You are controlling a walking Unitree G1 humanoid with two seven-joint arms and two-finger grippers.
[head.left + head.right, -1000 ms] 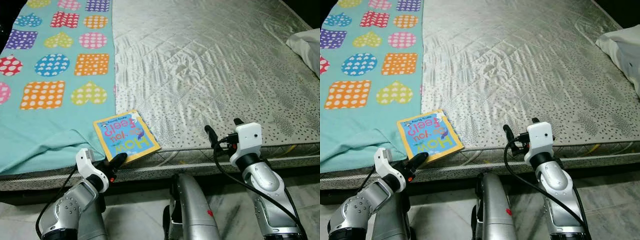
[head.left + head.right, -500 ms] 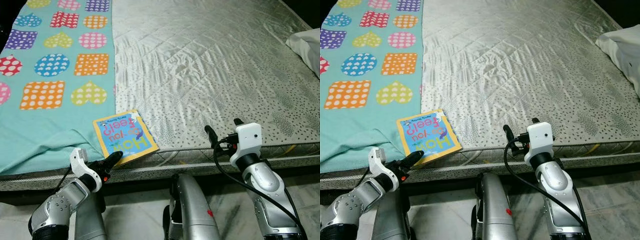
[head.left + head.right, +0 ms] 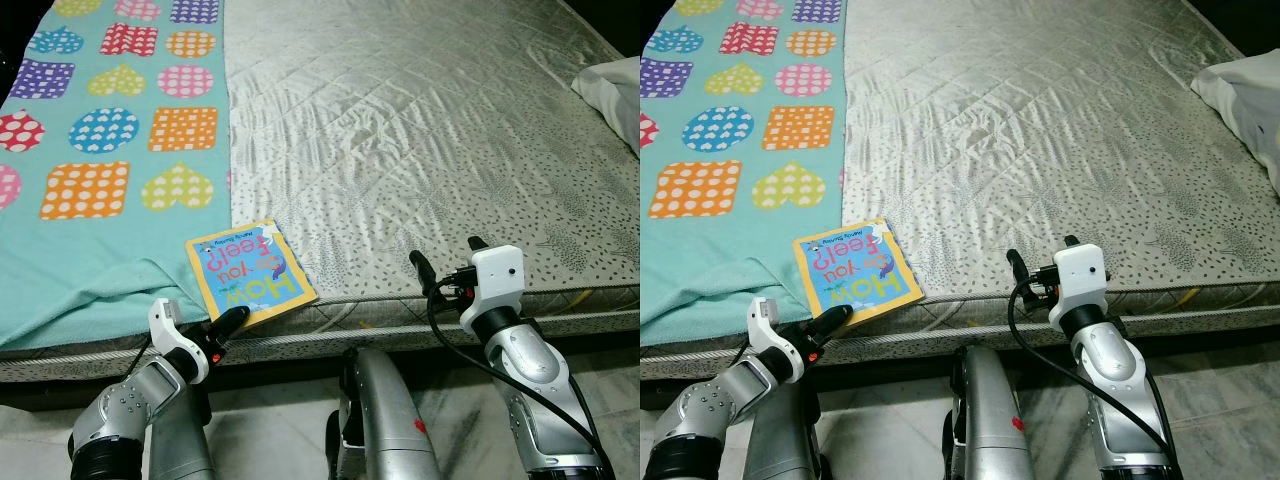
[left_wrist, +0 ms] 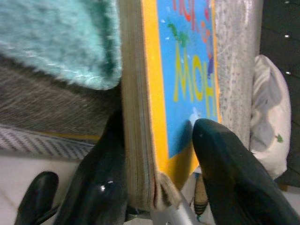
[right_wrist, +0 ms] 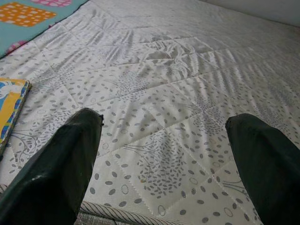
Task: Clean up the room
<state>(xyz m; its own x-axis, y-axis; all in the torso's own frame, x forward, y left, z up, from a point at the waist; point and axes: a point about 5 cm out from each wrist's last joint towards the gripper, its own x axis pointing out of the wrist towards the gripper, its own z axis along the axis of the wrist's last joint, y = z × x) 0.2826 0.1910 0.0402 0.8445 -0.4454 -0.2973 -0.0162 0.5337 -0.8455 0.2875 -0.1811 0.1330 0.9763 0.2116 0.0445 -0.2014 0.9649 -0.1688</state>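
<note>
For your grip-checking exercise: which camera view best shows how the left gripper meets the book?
The left wrist view: its fingers straddle the book, one over the cover, one behind the pages. The eye views show the left gripper at the book's near corner; the right wrist view catches one book edge.

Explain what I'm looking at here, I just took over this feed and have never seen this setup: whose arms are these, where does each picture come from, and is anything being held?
These are the two silver arms of a humanoid robot standing at the near edge of a bed. The two wide pictures come from a stereo camera on its head, looking down; they show the same scene. The other two come from cameras on each wrist, looking along that claw's black fingers.

On the bed lie a turquoise blanket with coloured hearts and squares, a white pillow at the far right, and a children's board book at the near edge.

The left claw has a finger on each side of the book's near corner; the left wrist view shows the fingers still open around it. The right claw hovers open over the bare mattress, holding nothing.
</note>
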